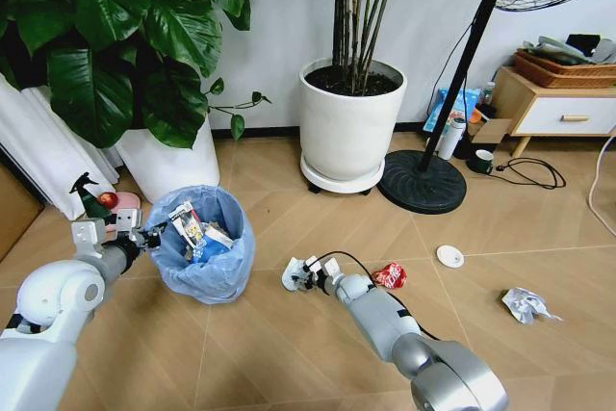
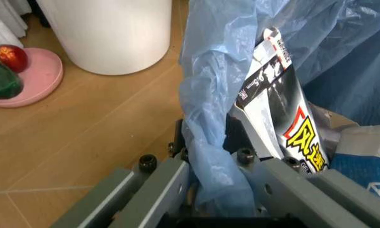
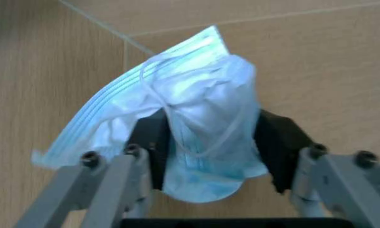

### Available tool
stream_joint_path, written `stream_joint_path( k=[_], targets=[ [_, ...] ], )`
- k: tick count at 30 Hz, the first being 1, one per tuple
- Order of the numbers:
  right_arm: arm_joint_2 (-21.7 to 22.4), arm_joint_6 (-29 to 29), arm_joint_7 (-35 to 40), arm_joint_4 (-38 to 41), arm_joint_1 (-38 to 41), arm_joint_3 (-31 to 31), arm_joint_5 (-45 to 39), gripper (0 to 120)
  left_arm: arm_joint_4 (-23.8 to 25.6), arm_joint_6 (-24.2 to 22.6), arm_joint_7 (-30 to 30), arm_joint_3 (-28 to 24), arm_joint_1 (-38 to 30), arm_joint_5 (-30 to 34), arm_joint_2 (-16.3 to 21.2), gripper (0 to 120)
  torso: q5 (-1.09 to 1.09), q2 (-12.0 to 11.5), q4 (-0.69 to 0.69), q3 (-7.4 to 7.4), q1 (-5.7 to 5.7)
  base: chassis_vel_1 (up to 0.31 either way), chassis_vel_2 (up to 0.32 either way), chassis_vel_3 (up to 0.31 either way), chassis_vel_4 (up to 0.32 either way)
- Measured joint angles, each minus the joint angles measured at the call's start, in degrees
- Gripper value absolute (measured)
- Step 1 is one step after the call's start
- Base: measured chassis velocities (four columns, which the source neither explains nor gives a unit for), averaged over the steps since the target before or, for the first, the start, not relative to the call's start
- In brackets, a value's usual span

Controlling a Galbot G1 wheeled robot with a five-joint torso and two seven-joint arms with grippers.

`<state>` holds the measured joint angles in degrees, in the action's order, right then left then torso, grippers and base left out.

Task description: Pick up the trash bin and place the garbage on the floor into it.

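Two grips: trash bin (image 1: 204,243) rim between left jaws, face mask (image 3: 190,137) between right jaws

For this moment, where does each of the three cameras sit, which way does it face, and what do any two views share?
Head view: from the robot's head, forward and down at the floor; both arms show, with the trash bin and the red snack wrapper.
Left wrist view: on the left arm, looking along the left gripper shut on the trash bin's blue bag.
Right wrist view: on the right arm, facing the floor, the right gripper closing on a light blue face mask.
Shared: head and left wrist views both show the bin and the pink plate.
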<state>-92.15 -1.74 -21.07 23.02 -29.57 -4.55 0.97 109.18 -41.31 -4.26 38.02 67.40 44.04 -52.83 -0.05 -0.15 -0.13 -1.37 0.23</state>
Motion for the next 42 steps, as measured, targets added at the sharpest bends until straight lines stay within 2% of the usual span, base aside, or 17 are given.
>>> stream_joint_path(
  k=[1,3,5,7,9,11,20,26,27,29,34,36,42],
  targets=[
    [0.00,0.00,0.00,0.00,0.00,0.00,0.00,43,0.00,0.00,0.00,0.00,0.00,0.00,0.00,0,0.00,0.00,0.00,0.00,0.00,0.000,0.000,0.000,0.000],
    [0.00,0.04,0.04,0.22,-0.03,0.03,0.01,32,0.00,0.04,0.01,0.06,0.00,0.00,-0.01,0,0.00,0.00,0.00,0.00,0.00,0.000,0.000,0.000,0.000],
    [0.00,0.06,0.05,0.26,-0.06,0.04,0.01,29,0.01,0.05,0.01,0.10,0.01,-0.01,-0.01,0,0.00,0.00,0.00,0.00,0.00,0.000,0.000,0.000,0.000],
    [0.00,0.18,0.07,0.56,-0.34,0.04,0.10,15,0.10,0.07,0.01,0.18,0.11,-0.02,-0.11,0,0.00,0.00,0.00,0.00,0.00,0.000,0.000,0.000,0.000],
    [0.00,0.20,0.08,0.66,-0.43,0.04,0.10,12,0.14,0.06,0.01,0.20,0.15,-0.01,-0.14,0,0.00,0.00,0.00,0.00,0.00,0.000,0.000,0.000,0.000],
    [0.00,0.22,0.09,0.89,-0.63,0.05,0.11,2,0.19,0.07,0.02,0.24,0.20,-0.03,-0.16,0,0.00,0.00,0.00,0.00,0.00,0.000,0.000,0.000,0.000],
    [0.00,0.27,0.73,1.60,-0.90,-0.13,-0.20,0,0.33,0.07,0.04,0.18,0.22,-0.06,-0.14,0,0.00,0.00,0.00,0.00,0.00,0.000,0.000,0.000,0.000],
    [0.02,1.42,1.71,6.35,-2.29,-0.19,-2.25,0,0.48,0.07,0.04,0.17,0.23,-0.05,-0.04,0,0.00,0.00,0.00,0.00,0.00,0.000,0.000,0.000,0.000],
    [0.30,2.61,1.78,9.97,-3.06,-0.01,-3.59,0,0.48,0.04,0.04,0.12,0.24,-0.04,-0.07,0,0.01,0.00,0.02,0.00,0.00,0.000,0.000,0.000,0.000],
    [0.82,2.87,1.81,11.44,-3.31,0.01,-4.04,0,0.48,0.03,0.04,0.08,0.25,-0.05,-0.13,0,0.02,0.00,0.03,0.00,0.00,0.000,0.000,0.000,0.000],
    [5.13,3.06,1.90,19.59,-4.54,0.11,-5.65,0,0.42,-0.09,0.04,-0.39,0.31,-0.15,-0.23,0,0.00,0.00,0.00,0.00,0.00,0.000,0.000,0.000,0.000],
    [7.95,4.15,2.26,25.63,-5.42,0.29,-8.11,0,0.27,-0.17,0.04,-0.54,0.31,-0.15,-0.13,0,-0.01,0.00,-0.02,0.00,0.00,0.000,0.000,0.000,0.000],
    [11.38,4.06,3.08,34.22,-6.04,-0.24,-11.75,0,-0.08,-0.26,0.10,-1.25,0.09,-0.15,0.04,0,0.00,0.00,-0.01,0.00,0.00,0.000,0.000,0.000,0.000]
  ],
)
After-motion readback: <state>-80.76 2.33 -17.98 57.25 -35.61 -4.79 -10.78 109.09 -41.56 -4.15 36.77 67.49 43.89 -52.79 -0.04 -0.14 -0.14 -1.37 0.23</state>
